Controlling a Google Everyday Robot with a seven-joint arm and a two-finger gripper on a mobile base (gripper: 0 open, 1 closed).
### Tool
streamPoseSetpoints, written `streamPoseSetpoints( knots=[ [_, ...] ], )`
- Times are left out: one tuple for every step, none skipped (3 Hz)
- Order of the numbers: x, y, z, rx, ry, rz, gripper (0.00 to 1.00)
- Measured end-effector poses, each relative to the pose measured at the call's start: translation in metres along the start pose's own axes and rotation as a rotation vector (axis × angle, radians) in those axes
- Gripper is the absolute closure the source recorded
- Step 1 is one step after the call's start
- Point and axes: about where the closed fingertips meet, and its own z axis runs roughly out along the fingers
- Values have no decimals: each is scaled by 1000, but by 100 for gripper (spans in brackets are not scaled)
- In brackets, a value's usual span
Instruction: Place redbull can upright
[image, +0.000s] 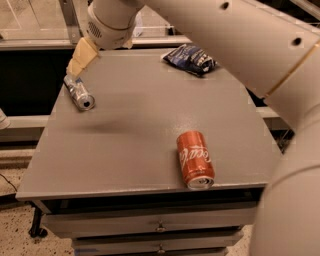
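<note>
Gripper (76, 61) is positioned just above redbull can (79, 93); it is open. Can is not yet stood up.

Gripper (75, 66) upper left of frame, just over far end of redbull can (79, 93) lying sideways near grey table's (130, 125) left edge, orange soda can (195, 160) lying lower centre-right, blue bag (191, 58) top centre.

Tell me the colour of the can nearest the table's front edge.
The soda can is orange-red with white script, camera view; the pincer is beside the redbull can.
</note>
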Motion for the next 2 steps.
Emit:
streamPoseSetpoints(
  knots=[
    [-34, 14, 46, -34, -13, 54, 0],
    [-50, 19, 85, -45, 8, 91, 0]
  ],
)
